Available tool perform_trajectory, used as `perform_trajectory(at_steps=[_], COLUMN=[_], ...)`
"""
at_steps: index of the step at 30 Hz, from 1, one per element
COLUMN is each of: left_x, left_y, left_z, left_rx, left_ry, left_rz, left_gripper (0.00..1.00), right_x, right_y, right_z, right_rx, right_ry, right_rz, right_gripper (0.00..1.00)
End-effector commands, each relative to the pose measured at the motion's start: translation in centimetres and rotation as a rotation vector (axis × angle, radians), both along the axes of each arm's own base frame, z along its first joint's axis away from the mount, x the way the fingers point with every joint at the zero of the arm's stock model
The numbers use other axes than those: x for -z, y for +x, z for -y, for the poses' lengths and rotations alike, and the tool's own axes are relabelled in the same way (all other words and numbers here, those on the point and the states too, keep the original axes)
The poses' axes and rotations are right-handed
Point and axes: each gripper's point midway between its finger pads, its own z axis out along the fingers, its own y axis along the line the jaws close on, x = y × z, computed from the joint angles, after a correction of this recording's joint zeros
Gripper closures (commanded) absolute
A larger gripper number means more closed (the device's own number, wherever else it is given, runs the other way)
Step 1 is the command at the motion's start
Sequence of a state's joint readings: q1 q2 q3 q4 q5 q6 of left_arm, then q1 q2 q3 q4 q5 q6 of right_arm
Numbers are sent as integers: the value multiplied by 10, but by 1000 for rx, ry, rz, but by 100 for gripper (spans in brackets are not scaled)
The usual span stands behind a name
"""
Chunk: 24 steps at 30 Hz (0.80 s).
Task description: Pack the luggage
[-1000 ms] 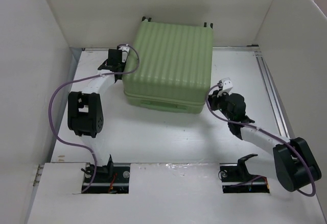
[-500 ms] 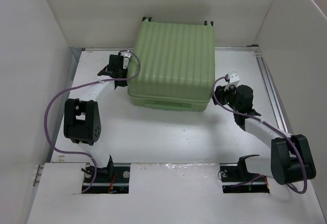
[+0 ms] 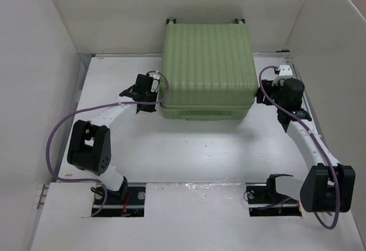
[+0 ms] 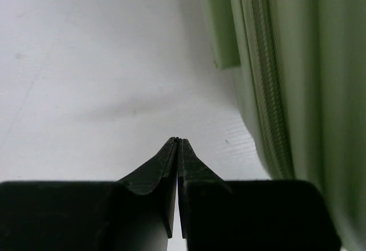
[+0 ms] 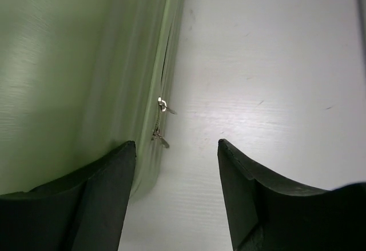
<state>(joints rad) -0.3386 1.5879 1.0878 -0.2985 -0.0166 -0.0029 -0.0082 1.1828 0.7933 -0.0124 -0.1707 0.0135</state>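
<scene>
Top external view has the luggage lying flat and shut on the white table, ribbed green shell up, its small black wheels at the far edge against the back wall. My left gripper sits just beside the luggage's near-left corner, and my right gripper sits just beside its near-right corner, so the case lies between my two hands. From the left wrist camera my left fingers are pressed together, tip to tip, with nothing between them. The luggage runs up the right side of that view, close alongside the fingers, and I cannot tell whether it touches them. Its seam shows as a ridged strip, and a small green raised block stands out from the side farther ahead. From the right wrist camera my right fingers are spread wide and hold nothing. The luggage fills the left of that view, and its side wall meets the table ahead of the gap between the fingertips. My left-hand finger in that view lies right against, or just in front of, the green shell; I cannot tell whether they touch. Two small metal zipper pulls hang on the luggage's seam just ahead of the fingertips, apart from both.
</scene>
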Motion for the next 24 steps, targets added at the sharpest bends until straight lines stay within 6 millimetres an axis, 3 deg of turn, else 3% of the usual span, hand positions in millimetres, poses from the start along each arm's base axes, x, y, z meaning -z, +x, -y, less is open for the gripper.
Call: perform_trajectory(at_steps=[1,4,10,12,14,15,17,18,24], left_x=[-4,-1,-17,-22,-41,-43,-53,-60,-106], left_y=[-45,-46,-40,-32,-19,-13,-4,2,7], left_z=[70,71,68,53,39,20,-1,-21,-65], left_rx=[422,427,399,329,261,207,124,54,-87], left_ry=[-41,-45,-35,-24,-39,-37,-48,-58,-51], left_rz=[-20,-31,19,37,86,87,112,128,254], left_gripper=[100,100,100,100,100,100,100,100,95], right_x=[-56,-65,-68,-69,-63,-69,-75,-80,-93], right_y=[0,2,-4,-12,-20,-25,-32,-38,-65], right_z=[-20,-1,26,41,65,72,89,89,109], right_rx=[-78,-35,64,132,231,264,336,349,463], right_ry=[34,9,-10,-29,-42,-38,-38,-33,-72], right_rz=[102,102,44,6,-40,-28,-12,6,31], right_gripper=[34,33,33,31,30,30,29,29,22])
